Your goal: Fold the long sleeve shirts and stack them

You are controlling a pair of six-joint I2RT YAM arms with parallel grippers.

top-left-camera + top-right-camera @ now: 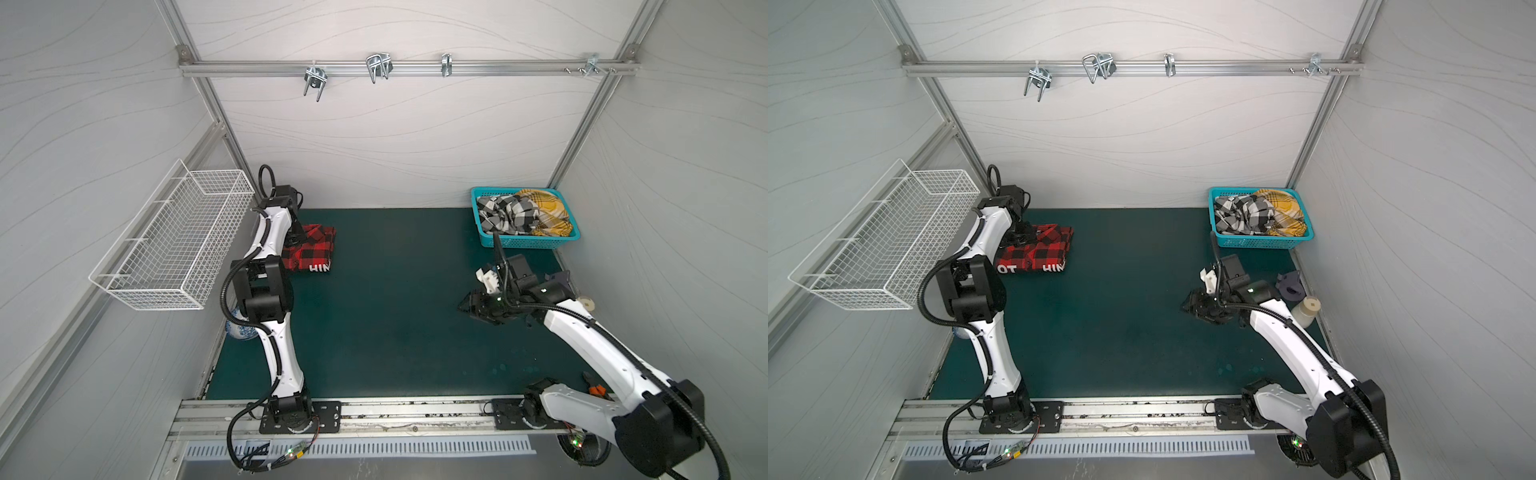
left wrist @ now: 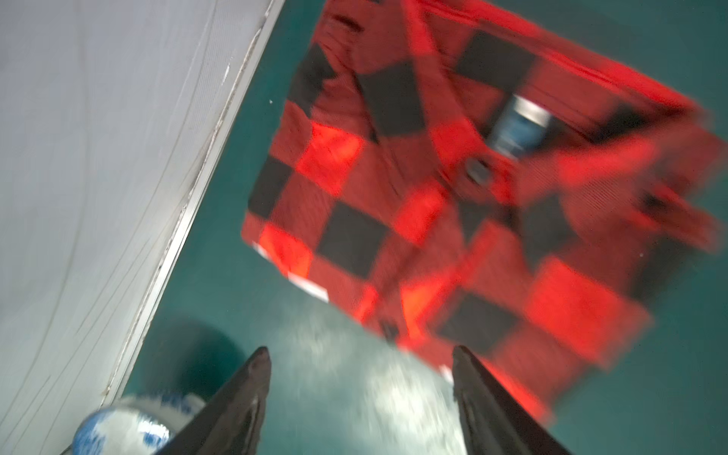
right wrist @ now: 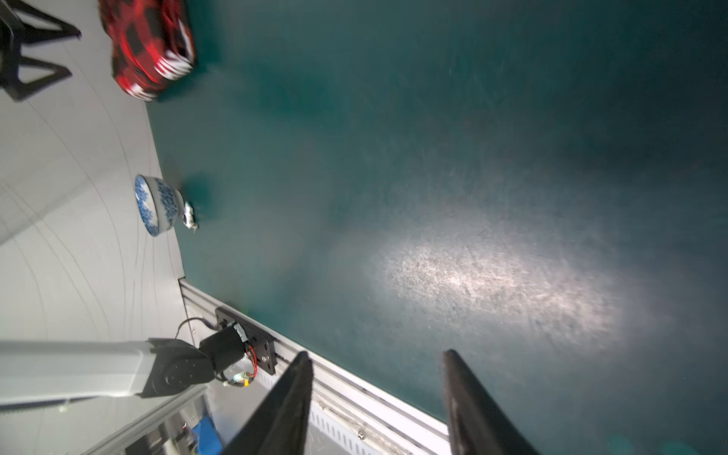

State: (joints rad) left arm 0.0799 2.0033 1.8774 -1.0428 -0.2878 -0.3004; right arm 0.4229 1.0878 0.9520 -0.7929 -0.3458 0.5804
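Just ahead of your left gripper (image 2: pixel 360 356), jaws spread and empty, you have the red shirt (image 2: pixel 433 220) folded on the mat (image 1: pixel 395 316). Your right gripper (image 3: pixel 378 354) is spread too, holding nothing; the check shirt (image 1: pixel 505 216) and yellow shirt (image 1: pixel 546 212) sit bunched in the basket (image 1: pixel 524 242) beyond it.

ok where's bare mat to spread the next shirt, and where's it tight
The wide middle of the green mat is bare, bordered by the folded red-and-black shirt on the left, the teal basket at the back right and the front rail. Crowded: the right edge around the right gripper, and the left edge by the bowl.
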